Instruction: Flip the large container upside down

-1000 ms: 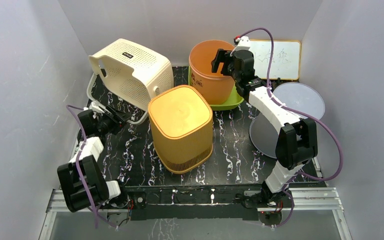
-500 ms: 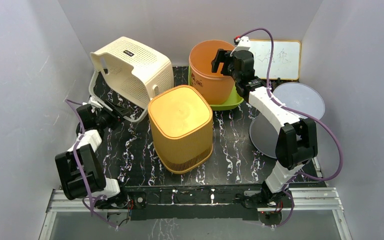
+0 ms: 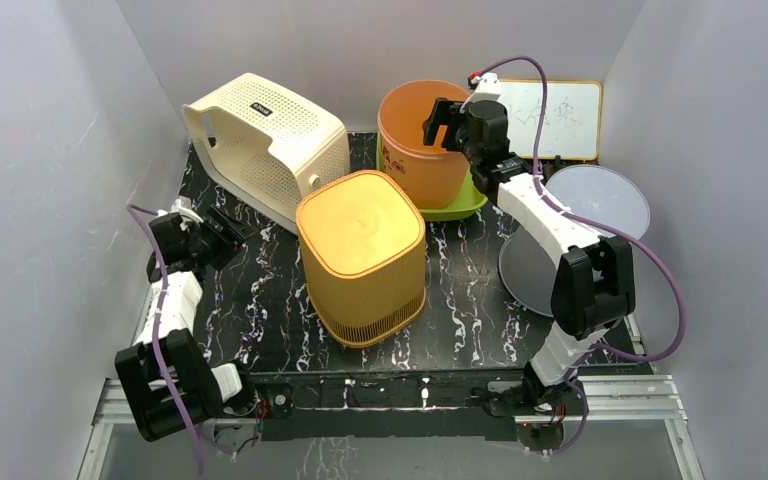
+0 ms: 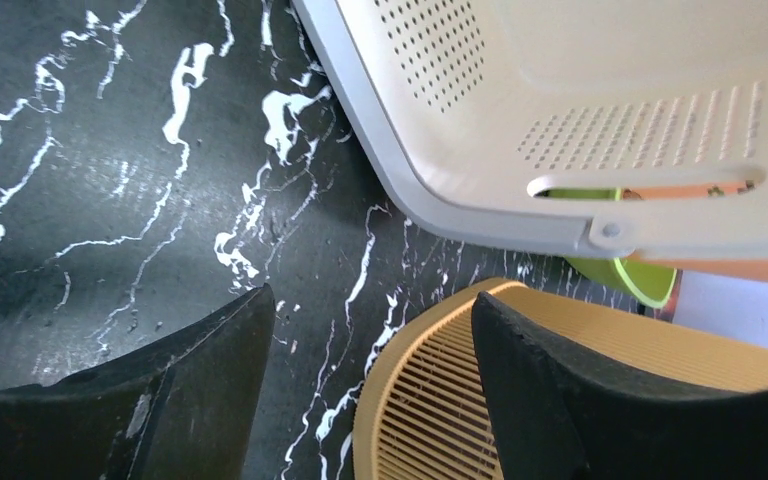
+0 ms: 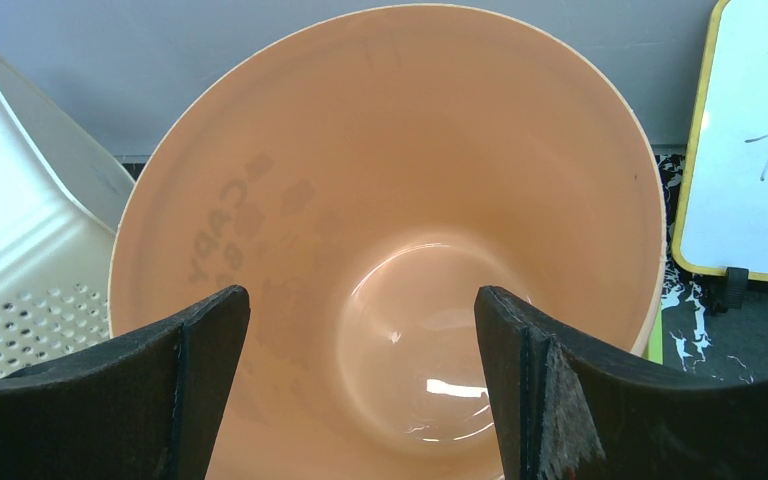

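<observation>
The large cream container (image 3: 270, 140) is lying in the far-left corner of the tabletop (image 3: 260, 310). It is tilting there, with a perforated side wall facing up and its rim (image 4: 400, 190) running low along the marbled surface. Whether the rim is resting flat cannot be told.

The left end effector (image 3: 222, 232) is hovering near the left edge, partly open and gripping nothing. It is pointing toward the container's rim but standing apart from it.

A yellow ribbed bin (image 3: 362, 250) is occupying the middle of the tabletop, just beside the container's near-right corner and crowding that side. An orange bucket (image 3: 420, 140) is standing upright at the far edge on a green tray (image 3: 465, 205), close against the container's right side.

The right end effector (image 3: 447, 120) is hanging over the bucket's mouth, fingers spread wide and empty.

A whiteboard (image 3: 560, 118) is leaning at the far-right corner. Two grey discs (image 3: 600, 195) are lying along the right edge, well apart from the container.
</observation>
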You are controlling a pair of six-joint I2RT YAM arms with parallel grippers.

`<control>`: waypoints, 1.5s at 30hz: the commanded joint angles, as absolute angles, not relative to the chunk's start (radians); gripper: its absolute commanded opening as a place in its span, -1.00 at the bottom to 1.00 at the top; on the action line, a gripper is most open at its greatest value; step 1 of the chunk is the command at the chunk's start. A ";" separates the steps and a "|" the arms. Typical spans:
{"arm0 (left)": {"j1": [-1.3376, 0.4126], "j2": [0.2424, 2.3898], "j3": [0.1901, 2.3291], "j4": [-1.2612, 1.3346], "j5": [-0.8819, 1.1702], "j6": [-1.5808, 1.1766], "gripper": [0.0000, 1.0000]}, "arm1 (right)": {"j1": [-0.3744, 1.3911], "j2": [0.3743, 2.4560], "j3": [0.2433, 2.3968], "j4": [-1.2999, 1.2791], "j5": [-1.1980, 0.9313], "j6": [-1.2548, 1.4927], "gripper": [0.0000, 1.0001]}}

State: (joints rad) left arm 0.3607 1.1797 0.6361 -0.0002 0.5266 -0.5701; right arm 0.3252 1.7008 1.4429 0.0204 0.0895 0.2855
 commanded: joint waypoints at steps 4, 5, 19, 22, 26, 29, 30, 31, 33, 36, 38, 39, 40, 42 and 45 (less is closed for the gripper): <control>0.362 1.235 0.653 0.047 0.391 -0.592 0.48 | 0.320 1.708 1.435 0.028 0.100 0.275 0.64; 0.363 1.250 0.656 0.066 0.387 -0.602 0.49 | 0.322 1.711 1.438 0.027 0.099 0.274 0.64; 0.268 1.325 0.790 0.710 0.548 -0.990 0.70 | 0.319 1.723 1.439 0.026 0.089 0.286 0.64; 0.218 1.359 0.841 0.828 0.514 -1.077 0.71 | 0.321 1.726 1.443 0.026 0.087 0.293 0.64; 0.150 1.449 0.904 0.945 0.441 -1.138 0.72 | 0.321 1.730 1.451 0.022 0.081 0.297 0.63; 0.097 1.535 0.962 0.998 0.409 -1.153 0.72 | 0.321 1.731 1.457 0.017 0.079 0.294 0.63; 0.082 1.565 0.979 1.018 0.401 -1.156 0.72 | 0.320 1.730 1.459 0.015 0.080 0.292 0.63; 0.070 1.595 0.994 1.037 0.394 -1.160 0.72 | 0.320 1.730 1.459 0.013 0.084 0.286 0.63; 0.053 1.651 1.021 1.064 0.389 -1.177 0.72 | 0.320 1.728 1.460 0.008 0.096 0.274 0.64; 0.039 1.712 1.044 1.102 0.383 -1.185 0.70 | 0.320 1.726 1.460 0.003 0.114 0.253 0.65; 0.036 1.738 1.056 1.114 0.381 -1.188 0.66 | 0.319 1.727 1.463 -0.001 0.124 0.243 0.65; 0.037 1.753 1.063 1.117 0.383 -1.191 0.60 | 0.318 1.728 1.463 -0.001 0.127 0.240 0.65; 0.036 1.762 1.072 1.122 0.390 -1.193 0.50 | 0.316 1.730 1.465 -0.003 0.128 0.238 0.65; 0.036 1.781 1.090 1.142 0.411 -1.202 0.18 | 0.315 1.734 1.466 -0.003 0.127 0.239 0.66; 0.036 1.796 1.103 1.169 0.435 -1.219 -0.24 | 0.315 1.735 1.470 -0.003 0.122 0.241 0.65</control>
